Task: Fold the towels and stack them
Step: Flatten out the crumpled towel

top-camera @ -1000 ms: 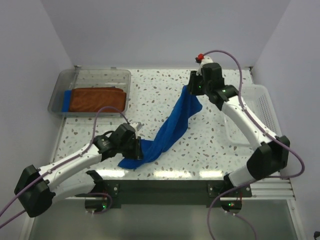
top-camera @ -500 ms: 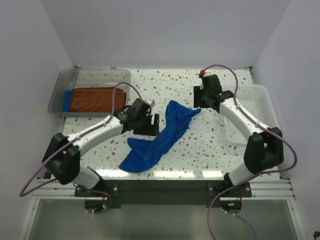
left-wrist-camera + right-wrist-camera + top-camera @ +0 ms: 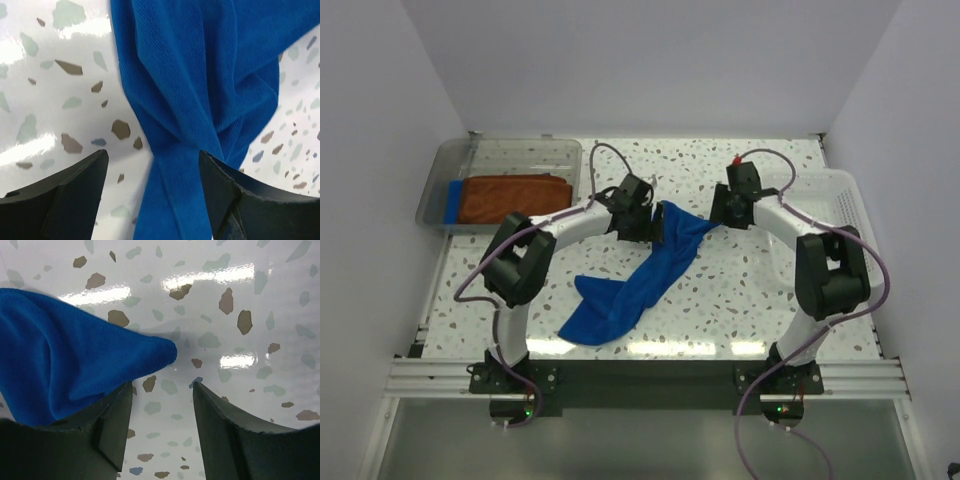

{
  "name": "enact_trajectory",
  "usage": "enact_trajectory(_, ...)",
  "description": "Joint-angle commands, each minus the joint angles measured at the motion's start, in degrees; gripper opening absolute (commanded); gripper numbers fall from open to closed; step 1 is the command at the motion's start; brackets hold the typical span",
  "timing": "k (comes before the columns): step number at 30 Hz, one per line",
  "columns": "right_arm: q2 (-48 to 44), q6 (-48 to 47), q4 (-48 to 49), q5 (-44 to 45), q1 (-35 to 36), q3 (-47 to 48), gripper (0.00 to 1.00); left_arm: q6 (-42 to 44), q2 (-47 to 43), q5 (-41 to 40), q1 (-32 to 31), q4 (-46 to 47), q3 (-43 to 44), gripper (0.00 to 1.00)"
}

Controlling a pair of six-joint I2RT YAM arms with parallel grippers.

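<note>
Flattening in hand: the blue towel [image 3: 638,283] lies bunched diagonally on the bench [image 3: 750,290], left end effector [image 3: 152,165] and right end effector [image 3: 162,390] both released at its far end; next likely needs two corner pinches

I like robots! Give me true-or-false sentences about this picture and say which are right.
The bright blue terry towel lies on the speckled white table. True.
The left end effector is squeezed shut on it. False: its jaws stand open, one each side of the towel.
A folded rust-brown towel sits in the clear plastic tray. True.
The blue towel is neatly folded. False: it lies crumpled in a long twisted strip.
</note>
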Motion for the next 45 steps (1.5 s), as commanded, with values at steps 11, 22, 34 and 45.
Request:
enact_trajectory(11, 7.46, 6.09, 12.26, -5.95, -1.19, -1.63, 0.46, 0.94, 9.11, -2.26, 0.89, 4.38, 5.00, 0.41)
enact_trajectory(22, -2.28, -3.58, -1.25, 1.85, -1.19, 4.95, 0.00, 4.11, -8.71, -17.10, 5.46, -4.84, -6.50, 0.00)
enact_trajectory(34, -3.17, -5.86, -7.93, -2.71, -0.23, 4.96, 0.02, 1.30, -16.80, -12.45, 2.49, -7.93, -19.16, 0.11)
enact_trajectory(45, -11.51, -8.24, -12.17, -4.46, 0.48, -3.65, 0.27, -5.03, -33.30, -6.22, -9.13, -4.77, -28.13, 0.48)
